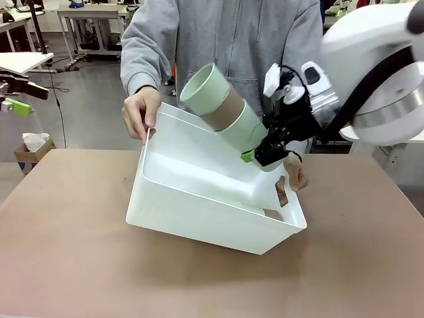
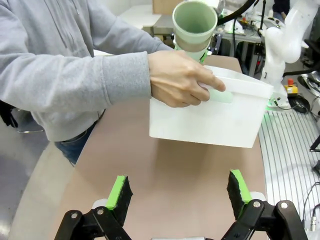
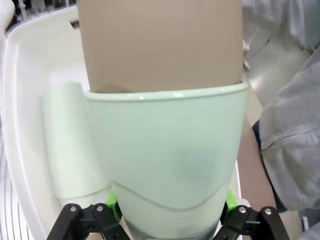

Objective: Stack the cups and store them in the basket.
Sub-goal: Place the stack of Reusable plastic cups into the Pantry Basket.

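Gripping the stacked cups (image 1: 222,109), unlabelled: right pincer (image 1: 265,154).

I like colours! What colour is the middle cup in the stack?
Tan-brown middle cup, clearest in the front view.

Bright, even overhead light; soft shadows, wrist views warped at edges.

White glossy arm housing with a silver metal ring at 3 o'clock; black cable looping toward the black right tool (image 1: 265,154), green-padded. Black linkage, green pads on the left tool (image 2: 180,192). Grey ribbed-cuff sweatshirt (image 1: 225,40), blue jeans (image 2: 75,147) at 8 o'clock.
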`<state>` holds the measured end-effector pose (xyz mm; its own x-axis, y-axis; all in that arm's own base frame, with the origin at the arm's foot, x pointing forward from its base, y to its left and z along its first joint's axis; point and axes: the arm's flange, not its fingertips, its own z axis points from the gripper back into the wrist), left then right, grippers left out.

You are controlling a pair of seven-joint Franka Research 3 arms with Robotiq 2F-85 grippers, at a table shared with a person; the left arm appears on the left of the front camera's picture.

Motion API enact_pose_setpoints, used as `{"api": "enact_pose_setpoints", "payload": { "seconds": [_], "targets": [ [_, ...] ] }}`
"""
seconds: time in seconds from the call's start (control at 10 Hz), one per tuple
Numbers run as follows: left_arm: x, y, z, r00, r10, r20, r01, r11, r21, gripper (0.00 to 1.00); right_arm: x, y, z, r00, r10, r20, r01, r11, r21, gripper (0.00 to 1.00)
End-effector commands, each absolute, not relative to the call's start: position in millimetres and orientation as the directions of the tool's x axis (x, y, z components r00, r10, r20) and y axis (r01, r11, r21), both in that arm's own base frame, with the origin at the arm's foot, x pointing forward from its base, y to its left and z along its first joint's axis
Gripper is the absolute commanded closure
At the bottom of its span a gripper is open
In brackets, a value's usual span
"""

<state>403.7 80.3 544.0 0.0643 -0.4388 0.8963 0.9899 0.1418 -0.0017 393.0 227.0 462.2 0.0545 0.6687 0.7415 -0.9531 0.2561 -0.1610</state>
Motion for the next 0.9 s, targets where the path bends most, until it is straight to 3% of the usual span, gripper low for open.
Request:
{"api": "enact_pose_setpoints", "payload": {
  "seconds": [0.0, 0.8],
  "targets": [
    [402, 79, 547, 0.064, -0.431, 0.9, 0.99, 0.14, -0.004, 0.0, 405, 243, 463, 0.1, 0.734, 0.672, -0.94, 0.291, -0.177, 0.15],
    [402, 79, 547, 0.064, -0.431, 0.9, 0.99, 0.14, -0.004, 0.0, 398, 261, 419, 0.114, 0.832, 0.543, -0.935, 0.275, -0.225, 0.15]
  ]
}}
